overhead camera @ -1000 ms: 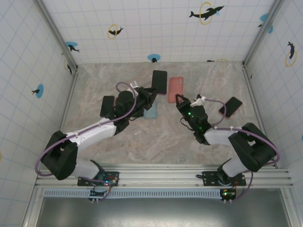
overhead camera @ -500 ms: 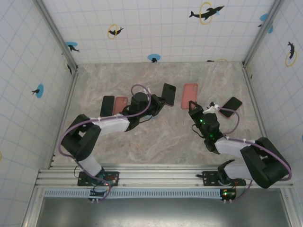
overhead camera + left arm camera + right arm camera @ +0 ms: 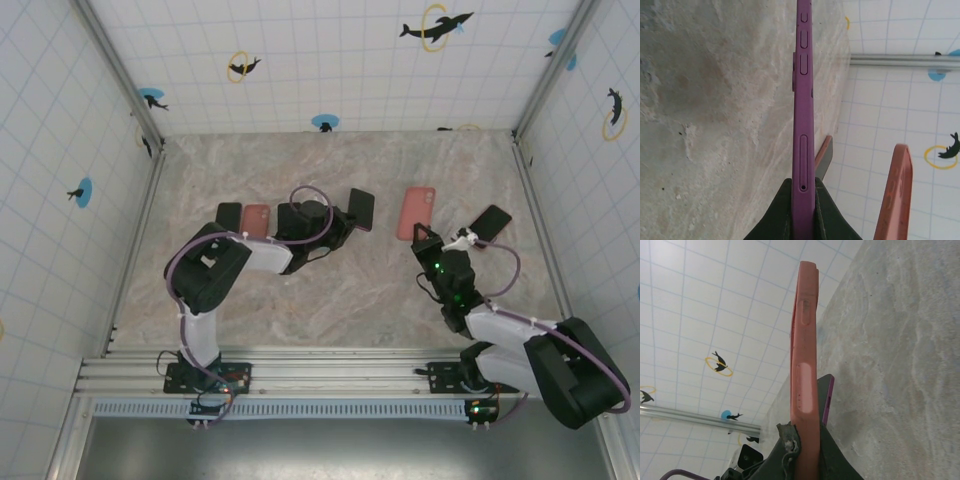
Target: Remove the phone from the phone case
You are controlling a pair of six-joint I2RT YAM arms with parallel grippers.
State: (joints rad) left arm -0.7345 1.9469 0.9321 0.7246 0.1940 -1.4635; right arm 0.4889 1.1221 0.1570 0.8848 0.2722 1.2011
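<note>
Left pincer (image 3: 803,194) is clamped tight on one end of the phone (image 3: 803,100), the purple one, held edge-on above the tabletop (image 3: 715,100). Right pincer (image 3: 802,442) is pinched shut on the case (image 3: 804,355), salmon coloured, also edge-on and up off the surface. The phone is fully out of the case. From the top view the two hang near each other around mid-tabletop, phone on the left, case on the right, with a gap between them. Further out, a dark phone (image 3: 490,224) lies flat on the right side. On the left, a black phone (image 3: 229,215) and a pink case (image 3: 256,218) lie side by side.
</note>
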